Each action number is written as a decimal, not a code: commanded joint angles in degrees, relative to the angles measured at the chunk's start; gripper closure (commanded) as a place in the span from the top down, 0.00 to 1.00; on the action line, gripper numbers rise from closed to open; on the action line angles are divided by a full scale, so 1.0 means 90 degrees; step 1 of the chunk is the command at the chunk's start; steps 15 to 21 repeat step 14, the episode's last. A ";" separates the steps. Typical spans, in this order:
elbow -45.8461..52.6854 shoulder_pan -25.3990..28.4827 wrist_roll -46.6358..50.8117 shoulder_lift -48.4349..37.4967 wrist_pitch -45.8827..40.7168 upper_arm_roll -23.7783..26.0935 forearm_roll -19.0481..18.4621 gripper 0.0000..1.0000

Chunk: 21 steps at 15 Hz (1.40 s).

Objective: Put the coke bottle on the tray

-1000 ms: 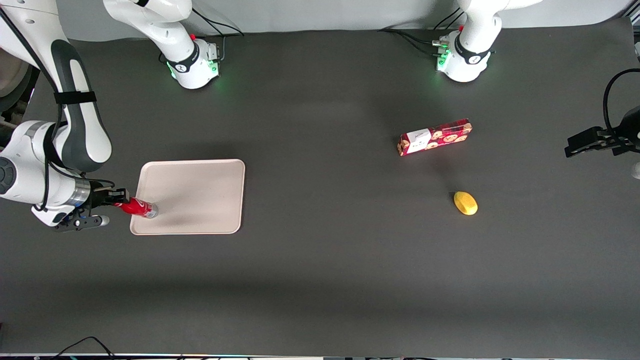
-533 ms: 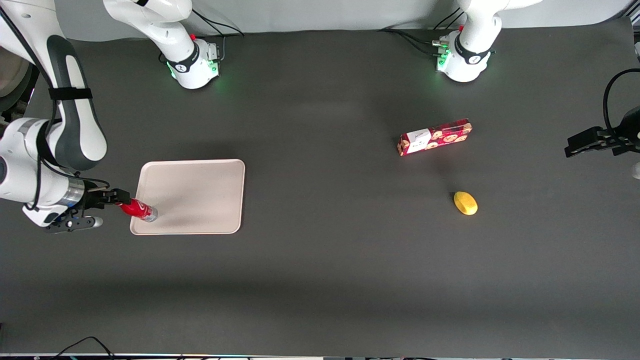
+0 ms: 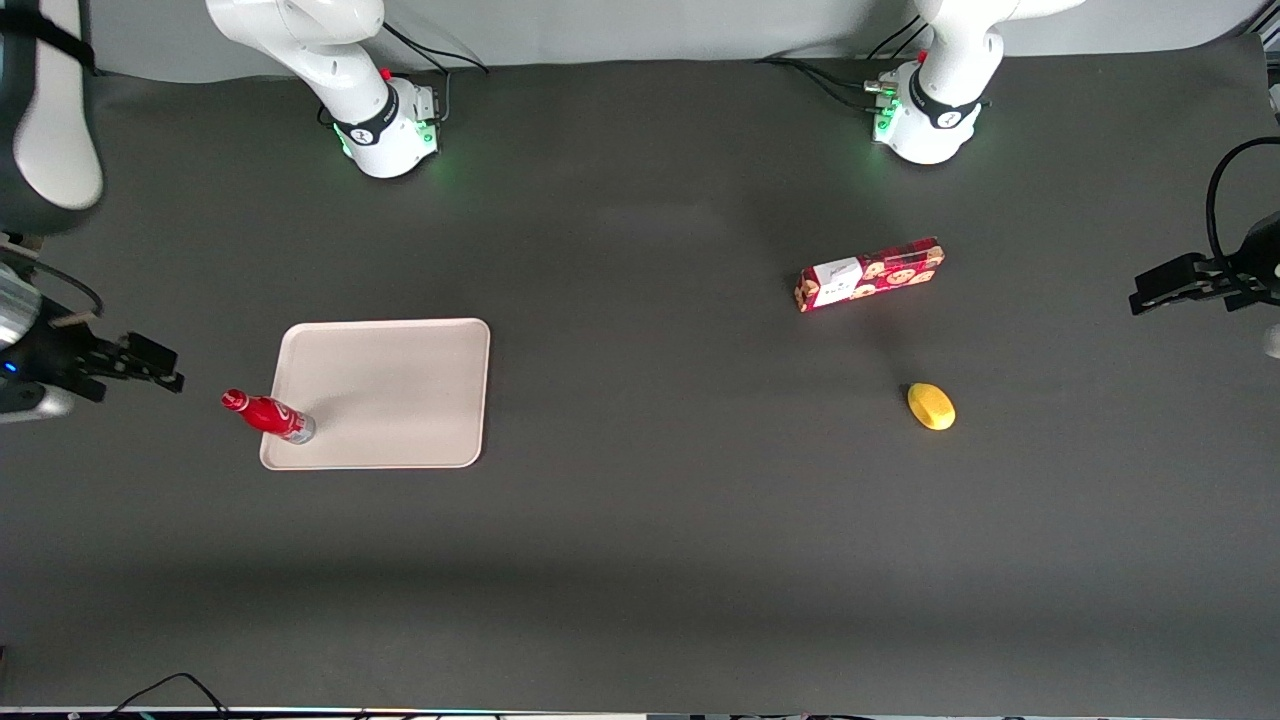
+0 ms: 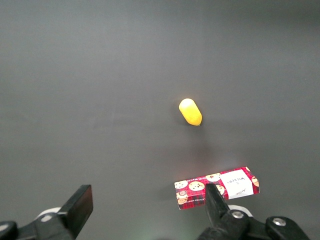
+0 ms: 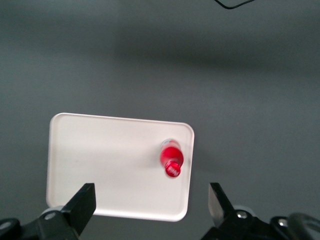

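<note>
The small red coke bottle [image 3: 267, 415] stands upright on the pale beige tray [image 3: 400, 390], in the tray's corner nearest the front camera at the working arm's end. In the right wrist view the bottle [image 5: 171, 158] shows from above, standing free near a rounded corner of the tray [image 5: 100, 165]. My right gripper [image 3: 150, 365] is open and empty, raised well above the table and drawn off sideways from the bottle toward the working arm's end. Its two dark fingers [image 5: 82, 205] stand wide apart with nothing between them.
A red cookie box [image 3: 869, 274] and a yellow lemon-like fruit [image 3: 931, 406] lie toward the parked arm's end of the table; both also show in the left wrist view, box [image 4: 217, 187] and fruit [image 4: 190, 111]. Two arm bases stand along the table's back edge.
My gripper was shut on the bottle's neck at the tray corner. It has let go, opened, and risen away toward the working arm's end. The bottle stays standing on the tray.
</note>
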 commanded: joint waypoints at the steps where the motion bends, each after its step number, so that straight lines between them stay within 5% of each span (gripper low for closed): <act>1: 0.1503 0.0033 0.0682 0.0136 -0.1515 0.0125 0.0293 1.00; 8: 0.1681 0.0033 0.1572 0.0224 -0.1752 0.0214 0.0294 1.00; 21: 0.1681 0.0043 0.1514 0.0380 -0.1742 0.0223 0.0216 1.00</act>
